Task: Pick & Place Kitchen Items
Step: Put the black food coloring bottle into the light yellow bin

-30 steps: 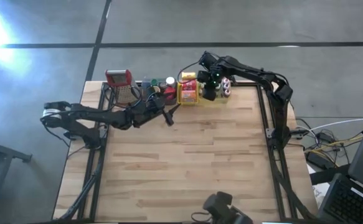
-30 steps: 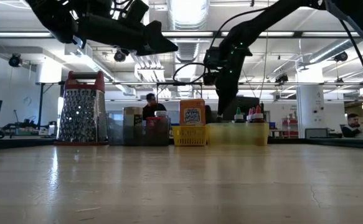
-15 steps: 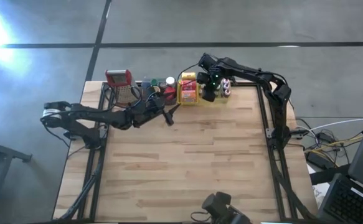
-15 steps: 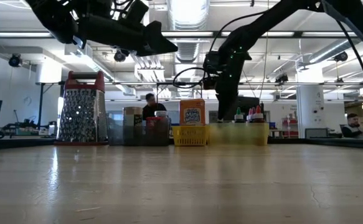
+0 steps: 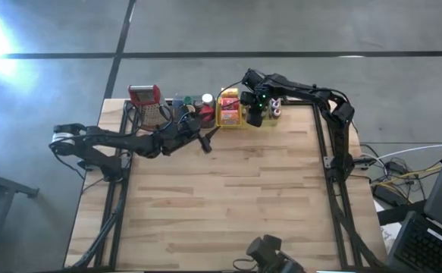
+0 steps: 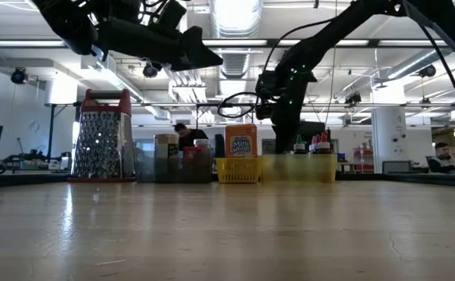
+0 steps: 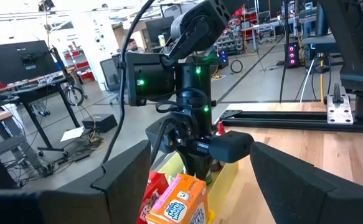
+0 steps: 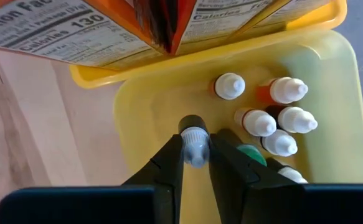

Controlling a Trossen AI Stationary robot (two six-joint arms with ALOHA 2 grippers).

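A small dark bottle with a white cap (image 8: 194,144) is clamped in the right gripper (image 8: 195,163), low inside the pale yellow tray (image 8: 137,106), white-capped bottles (image 8: 274,121) just beside it. It looks like the placing step; next, release and lift clear. The gripper has dropped slightly since earlier. The left gripper (image 5: 204,138) hovers apart nearby over the table (image 5: 228,197).
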